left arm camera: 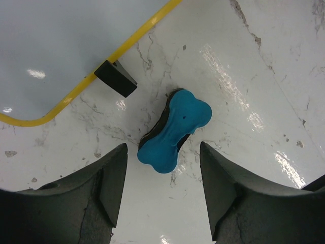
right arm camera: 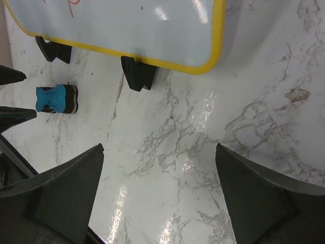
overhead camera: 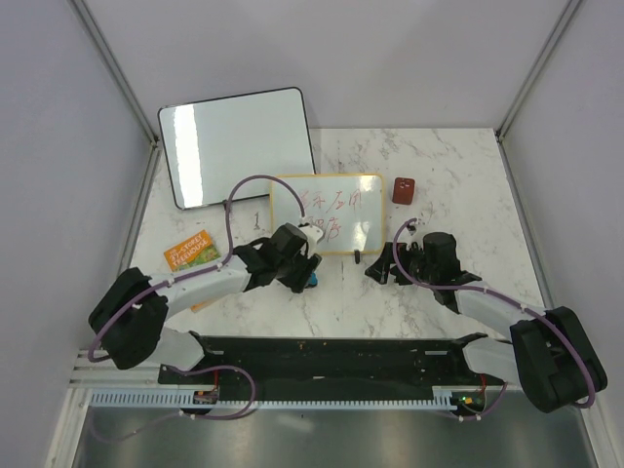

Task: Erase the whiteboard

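Note:
The small whiteboard (overhead camera: 329, 212) with a yellow frame and red handwriting stands mid-table on black feet; its corner shows in the left wrist view (left arm camera: 61, 56) and its lower edge in the right wrist view (right arm camera: 127, 30). A blue bone-shaped eraser (left arm camera: 175, 129) lies on the marble just in front of the board; it also shows in the top view (overhead camera: 310, 281) and the right wrist view (right arm camera: 56, 99). My left gripper (left arm camera: 162, 188) is open just short of the eraser, empty. My right gripper (right arm camera: 157, 198) is open and empty over bare marble near the board's right foot.
A larger black-framed white board (overhead camera: 237, 144) leans at the back left. A dark red small box (overhead camera: 403, 189) sits right of the whiteboard. An orange packet (overhead camera: 192, 253) lies at the left. A black foot (left arm camera: 116, 78) of the whiteboard stands close to the eraser.

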### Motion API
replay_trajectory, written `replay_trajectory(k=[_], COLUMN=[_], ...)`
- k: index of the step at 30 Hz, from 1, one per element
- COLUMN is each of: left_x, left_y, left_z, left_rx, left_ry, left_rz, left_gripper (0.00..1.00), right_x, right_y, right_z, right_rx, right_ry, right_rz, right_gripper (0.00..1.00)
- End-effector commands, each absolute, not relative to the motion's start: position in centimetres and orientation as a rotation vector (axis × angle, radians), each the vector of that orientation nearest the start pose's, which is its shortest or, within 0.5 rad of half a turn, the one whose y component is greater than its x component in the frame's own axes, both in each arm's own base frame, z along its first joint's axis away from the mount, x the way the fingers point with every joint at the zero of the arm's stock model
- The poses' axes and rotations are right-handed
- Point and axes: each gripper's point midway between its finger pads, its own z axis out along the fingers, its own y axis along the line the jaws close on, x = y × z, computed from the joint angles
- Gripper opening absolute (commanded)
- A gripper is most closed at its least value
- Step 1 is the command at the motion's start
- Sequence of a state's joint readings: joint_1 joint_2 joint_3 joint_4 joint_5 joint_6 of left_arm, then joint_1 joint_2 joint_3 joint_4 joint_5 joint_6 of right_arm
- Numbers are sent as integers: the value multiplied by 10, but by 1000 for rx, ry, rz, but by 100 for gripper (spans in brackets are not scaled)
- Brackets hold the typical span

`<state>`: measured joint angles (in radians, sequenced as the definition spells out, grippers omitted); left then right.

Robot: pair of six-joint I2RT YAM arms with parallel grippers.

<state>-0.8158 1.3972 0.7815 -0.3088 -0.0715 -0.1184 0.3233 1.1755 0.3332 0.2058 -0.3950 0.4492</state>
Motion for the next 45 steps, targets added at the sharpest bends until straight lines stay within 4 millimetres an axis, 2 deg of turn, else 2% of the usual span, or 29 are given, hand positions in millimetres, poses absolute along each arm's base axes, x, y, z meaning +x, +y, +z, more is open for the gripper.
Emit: replay_trajectory(k=[1, 6, 13, 20, 37, 41, 43, 44, 45], left_x=[234, 235, 232, 230, 224, 223, 224, 225, 225], left_y=[-244, -255, -271, -269, -257, -256, -255, -254, -255], left_z=[61, 58, 38, 26, 23, 30, 36, 39, 44], left_rx=[890, 919, 978, 973, 927, 917, 903, 896, 887], left_ry=[2354, 2360, 2416, 2467, 2507, 2494, 2478, 2472, 2460], left_rz=[-315, -334, -309, -246, -169, -183, -191, -188, -195], left_gripper=[66, 66, 63, 61, 34, 15, 10, 3, 2], right_x=[247, 247, 246, 246, 248, 248, 248, 248, 248], right_y=[174, 173, 173, 173, 170, 168, 168, 168, 168], right_z=[49, 49, 47, 45, 46, 46, 45, 46, 46], right_rx=[-103, -103, -111, -112, -95, -84, -83, -82, -83], right_ry=[2267, 2272, 2283, 2288, 2283, 2285, 2286, 2285, 2287], right_rz=[871, 868, 866, 862, 845, 843, 841, 844, 845], right_gripper=[98, 98, 98, 98, 98, 98, 98, 98, 98])
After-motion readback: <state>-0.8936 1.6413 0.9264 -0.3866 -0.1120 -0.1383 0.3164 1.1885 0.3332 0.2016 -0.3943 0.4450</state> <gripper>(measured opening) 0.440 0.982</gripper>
